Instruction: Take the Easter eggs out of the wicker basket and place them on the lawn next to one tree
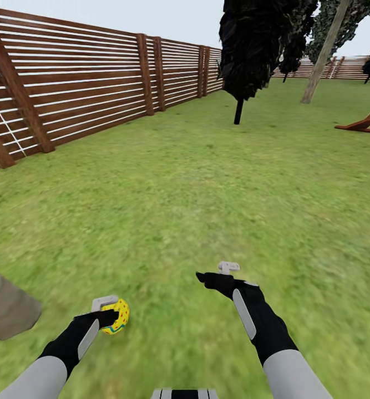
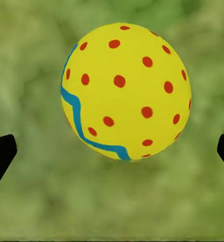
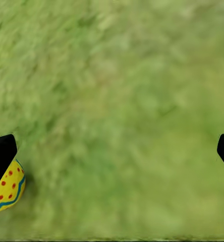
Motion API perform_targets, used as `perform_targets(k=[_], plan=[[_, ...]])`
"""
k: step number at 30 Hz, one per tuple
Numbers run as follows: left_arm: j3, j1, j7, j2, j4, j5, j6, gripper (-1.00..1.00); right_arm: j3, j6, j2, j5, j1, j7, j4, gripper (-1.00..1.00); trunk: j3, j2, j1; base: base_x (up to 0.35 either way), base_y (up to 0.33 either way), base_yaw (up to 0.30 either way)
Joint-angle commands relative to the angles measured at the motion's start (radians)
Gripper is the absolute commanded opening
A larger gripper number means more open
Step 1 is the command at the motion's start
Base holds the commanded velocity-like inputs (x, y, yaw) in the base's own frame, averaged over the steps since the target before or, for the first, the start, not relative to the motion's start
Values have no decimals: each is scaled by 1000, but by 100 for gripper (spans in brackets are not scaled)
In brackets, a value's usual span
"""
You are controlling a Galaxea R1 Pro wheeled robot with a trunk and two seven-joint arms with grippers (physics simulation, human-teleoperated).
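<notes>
One yellow Easter egg (image 1: 118, 316) with red dots and a blue zigzag band lies on the lawn (image 1: 196, 194) at the tip of my left gripper (image 1: 108, 311). In the left wrist view the egg (image 2: 126, 91) sits just beyond the wide-apart black fingertips (image 2: 1, 154), so that gripper is open and holds nothing. My right gripper (image 1: 222, 272) hovers open over bare grass a little to the right; its wrist view catches the egg (image 3: 7, 189) beside one fingertip (image 3: 2, 151). A pale grey-beige tree trunk (image 1: 7, 310) stands close on the left. The wicker basket is out of view.
A brown slat fence (image 1: 85, 83) runs along the left and the far side. An all-black tree (image 1: 251, 50) and a pale-trunked tree (image 1: 323, 52) stand far ahead. A wooden frame (image 1: 368, 122) sits at the right edge. Open grass stretches ahead.
</notes>
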State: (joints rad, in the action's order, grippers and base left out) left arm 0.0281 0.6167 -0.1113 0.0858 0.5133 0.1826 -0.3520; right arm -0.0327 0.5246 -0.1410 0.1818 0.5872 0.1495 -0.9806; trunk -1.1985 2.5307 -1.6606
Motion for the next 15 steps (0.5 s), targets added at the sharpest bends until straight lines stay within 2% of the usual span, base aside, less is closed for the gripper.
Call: perform_targets(k=[1, 9, 15], plan=[[0, 0, -5, 0, 2, 11, -5, 100, 1, 5, 0, 4, 0, 1, -1, 100, 3, 0, 1, -339, 0, 0], [-1, 0, -5, 0, 2, 11, -5, 100, 0, 6, 0, 8, 0, 3, -2, 100, 35, -2, 5, -317, 0, 1], [-1, 0, -6, 0, 2, 11, -5, 100, -2, 6, 0, 4, 0, -1, -1, 100, 63, -3, 8, -79, 0, 142]])
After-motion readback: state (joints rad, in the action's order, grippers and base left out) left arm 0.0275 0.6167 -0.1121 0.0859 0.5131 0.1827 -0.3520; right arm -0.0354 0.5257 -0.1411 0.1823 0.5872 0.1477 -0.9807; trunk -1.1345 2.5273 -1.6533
